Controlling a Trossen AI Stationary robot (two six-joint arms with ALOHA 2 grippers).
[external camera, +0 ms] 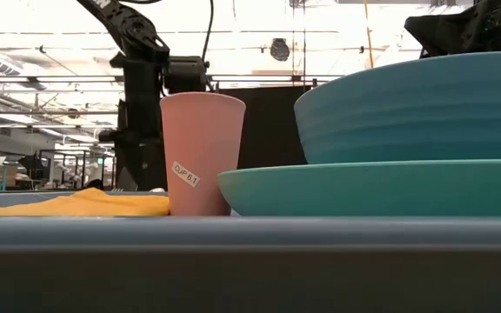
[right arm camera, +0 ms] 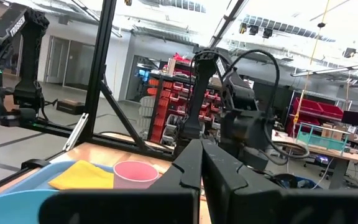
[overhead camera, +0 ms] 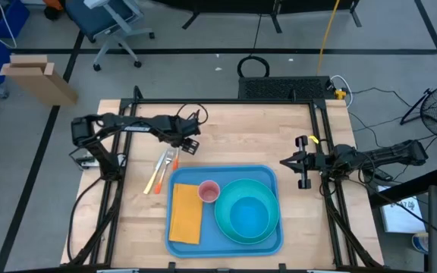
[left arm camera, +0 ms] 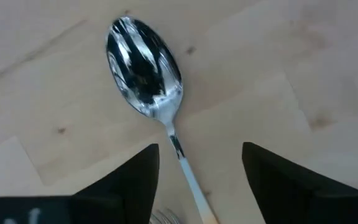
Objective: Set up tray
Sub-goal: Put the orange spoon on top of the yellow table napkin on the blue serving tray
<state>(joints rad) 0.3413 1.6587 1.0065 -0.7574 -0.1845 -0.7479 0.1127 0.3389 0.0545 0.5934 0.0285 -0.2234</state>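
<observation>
The blue tray (overhead camera: 268, 176) lies at the table's near middle. On it are a yellow napkin (overhead camera: 186, 214), a pink cup (overhead camera: 209, 192) standing upright, and a turquoise plate (overhead camera: 226, 220) with a blue bowl (overhead camera: 250, 214) in it. Left of the tray, a spoon (left arm camera: 143, 68) and a fork (overhead camera: 160, 173) with orange handles lie flat on the wood. My left gripper (left arm camera: 199, 147) is open and points down over the spoon's neck, one finger on each side, touching nothing. My right gripper (overhead camera: 287, 163) is shut and waits at the table's right edge.
The table's frame posts (overhead camera: 136, 97) stand at the far corners and along both sides. Bare wood (overhead camera: 241, 133) stretches between the tray and the far edge. The low view looks over the tray's rim (external camera: 233, 233) at the cup (external camera: 200, 152), plate (external camera: 381, 187) and bowl (external camera: 416, 109).
</observation>
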